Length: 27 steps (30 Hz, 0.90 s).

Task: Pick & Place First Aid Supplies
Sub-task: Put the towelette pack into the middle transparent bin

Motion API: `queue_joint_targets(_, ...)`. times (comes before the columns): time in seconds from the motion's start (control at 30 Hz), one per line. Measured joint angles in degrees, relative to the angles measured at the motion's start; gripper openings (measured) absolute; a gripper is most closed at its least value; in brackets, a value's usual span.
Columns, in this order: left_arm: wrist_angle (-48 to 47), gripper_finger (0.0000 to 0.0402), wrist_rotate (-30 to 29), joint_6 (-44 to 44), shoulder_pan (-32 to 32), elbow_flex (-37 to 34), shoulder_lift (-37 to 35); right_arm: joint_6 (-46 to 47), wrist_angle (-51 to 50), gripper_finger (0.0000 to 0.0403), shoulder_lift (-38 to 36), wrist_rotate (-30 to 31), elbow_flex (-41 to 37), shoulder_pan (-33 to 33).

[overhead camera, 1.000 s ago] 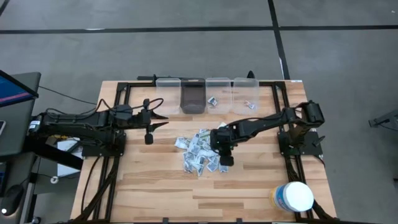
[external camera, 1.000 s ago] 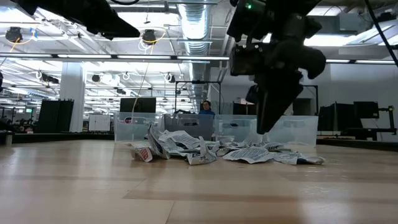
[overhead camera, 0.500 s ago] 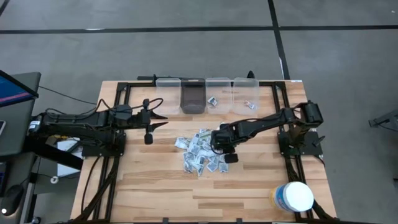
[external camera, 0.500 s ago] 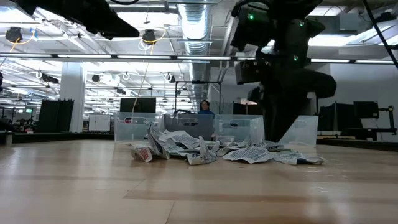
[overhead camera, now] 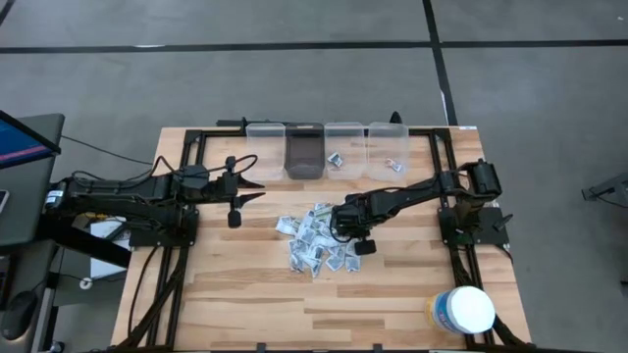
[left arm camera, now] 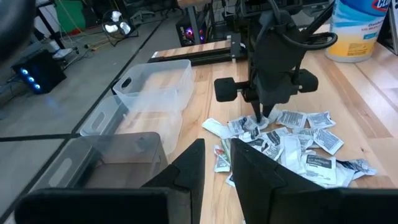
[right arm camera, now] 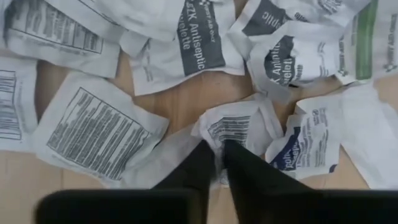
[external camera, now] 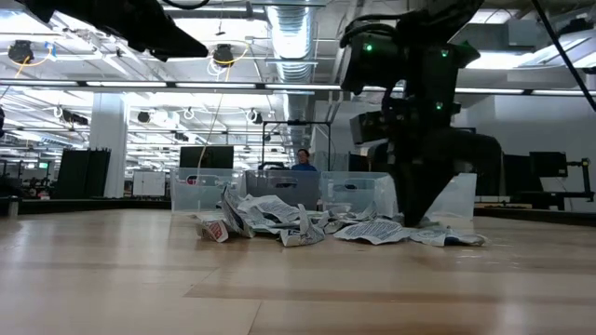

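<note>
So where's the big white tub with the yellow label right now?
In the high view the white tub stands at the table's near right corner, apart from the packet pile at mid-table and in front of the right arm's base.

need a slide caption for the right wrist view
Right gripper pinching a white packet at the edge of a scattered pile of antiseptic packets on the wooden table.

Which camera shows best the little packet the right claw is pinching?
The right wrist view: the right gripper closes on a packet there. The high view shows the gripper from above, at the pile; the low and left wrist views show the gripper from afar.
</note>
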Motion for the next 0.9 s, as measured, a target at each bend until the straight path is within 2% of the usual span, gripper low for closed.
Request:
queue_joint_targets(0.07, -0.05, 0.0078, -0.01, -0.01, 0.0, 0.0, 0.0, 0.0, -0.69, 0.0009, -0.69, -0.04, -0.02, -0.02)
queue_joint_targets(0.23, -0.05, 0.0078, -0.01, -0.16, 0.0, 0.0, 0.0, -0.74, -3.78, 0.0017, -2.16, -0.17, 1.51, -0.15)
queue_joint_targets(0.4, -0.02, 0.0078, -0.08, -0.25, 0.0, 0.0, 0.0, -3.94, -6.91, 0.0004, -4.04, -3.26, 4.0, -1.14)
queue_joint_targets(0.63, 0.06, 0.0078, -0.12, -1.06, 0.01, 0.0, 0.0, -4.5, -6.99, 0.0003, -8.78, -11.32, 6.49, -6.17)
queue_joint_targets(0.9, 0.04, 0.0078, 0.14, -1.58, 0.02, 0.0, 0.02, -2.96, -3.5, 0.0002, -14.13, -24.92, 7.43, -13.88)
